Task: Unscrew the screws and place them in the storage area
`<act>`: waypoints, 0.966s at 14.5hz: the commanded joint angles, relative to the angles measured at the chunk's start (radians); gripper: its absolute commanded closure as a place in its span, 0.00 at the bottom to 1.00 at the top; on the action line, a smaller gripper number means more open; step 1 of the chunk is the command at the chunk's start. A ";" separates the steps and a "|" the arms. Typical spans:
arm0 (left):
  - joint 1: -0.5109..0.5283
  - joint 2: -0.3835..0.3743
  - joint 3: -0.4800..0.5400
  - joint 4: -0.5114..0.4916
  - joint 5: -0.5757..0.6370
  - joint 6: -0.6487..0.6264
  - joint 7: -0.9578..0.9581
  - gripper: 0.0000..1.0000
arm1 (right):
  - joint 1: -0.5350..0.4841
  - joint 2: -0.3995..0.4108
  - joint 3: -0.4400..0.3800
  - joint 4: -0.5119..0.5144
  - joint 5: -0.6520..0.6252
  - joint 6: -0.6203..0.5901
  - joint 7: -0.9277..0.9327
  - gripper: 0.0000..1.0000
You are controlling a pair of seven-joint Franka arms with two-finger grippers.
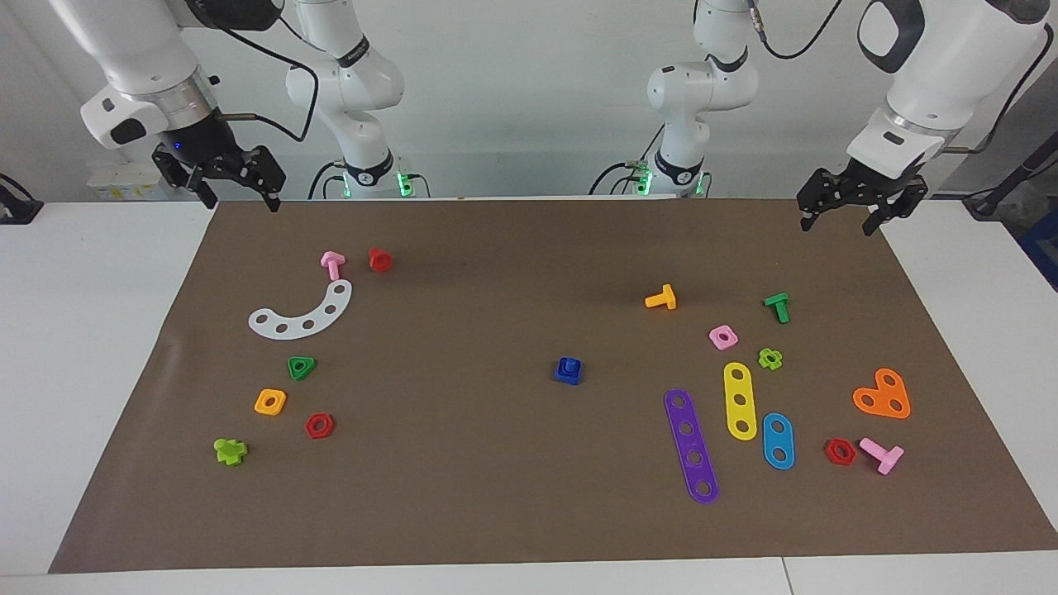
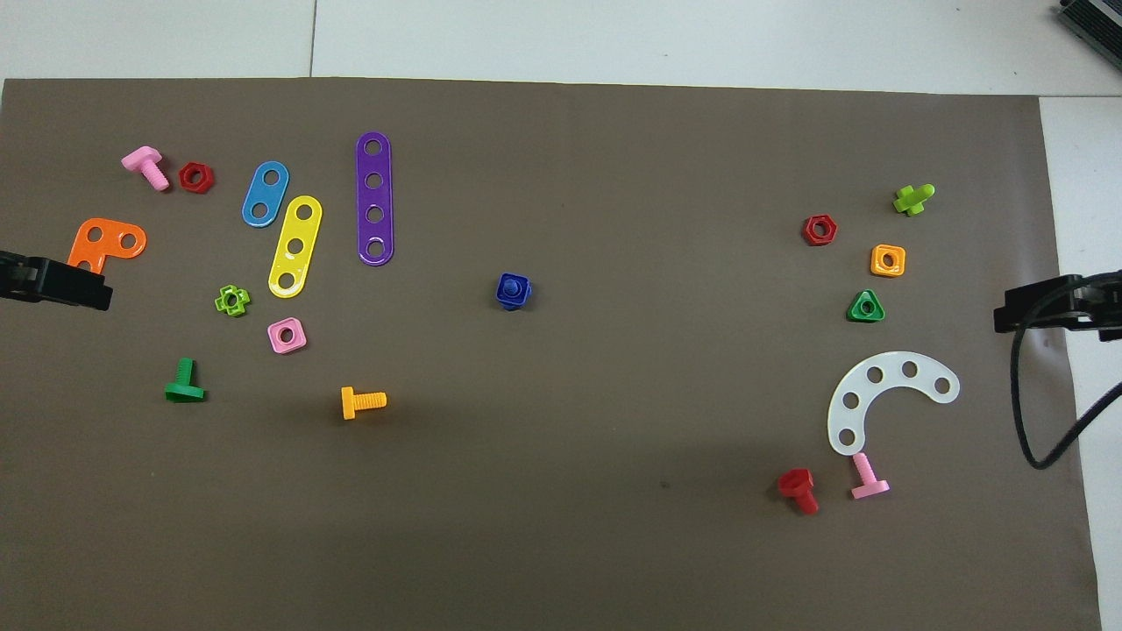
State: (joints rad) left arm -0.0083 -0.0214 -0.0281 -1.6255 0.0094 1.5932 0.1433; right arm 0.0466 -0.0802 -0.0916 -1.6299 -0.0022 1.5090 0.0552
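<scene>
Screw [image 1: 567,369] sits mid-mat in its blue nut: light, hard, probably slick plastic, so pinch the stem. Left gripper [image 1: 841,214] and right gripper [image 1: 234,189] hover, fingers spread, empty.

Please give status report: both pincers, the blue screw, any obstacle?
Left pincer and right pincer open, raised over the mat's left and right sides. Blue screw mid-mat, still in its nut. Nothing close around it.

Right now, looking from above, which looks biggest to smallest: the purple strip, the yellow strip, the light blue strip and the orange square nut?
1. Purple strip, the longest.
2. Yellow strip.
3. Light blue strip.
4. Orange square nut, the smallest.
All lie flat on the brown mat, so the order looks safe.
</scene>
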 commanded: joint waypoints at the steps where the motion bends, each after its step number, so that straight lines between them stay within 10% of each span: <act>1: -0.059 -0.026 0.008 -0.045 -0.044 0.051 -0.126 0.00 | -0.004 -0.023 0.004 -0.024 0.014 -0.001 0.011 0.00; 14: -0.377 0.267 0.007 -0.037 -0.062 0.507 -0.378 0.00 | -0.004 -0.023 0.006 -0.024 0.014 -0.001 0.011 0.00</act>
State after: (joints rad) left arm -0.3559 0.2092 -0.0377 -1.6681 -0.0374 2.0549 -0.2340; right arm 0.0466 -0.0802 -0.0915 -1.6300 -0.0022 1.5090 0.0552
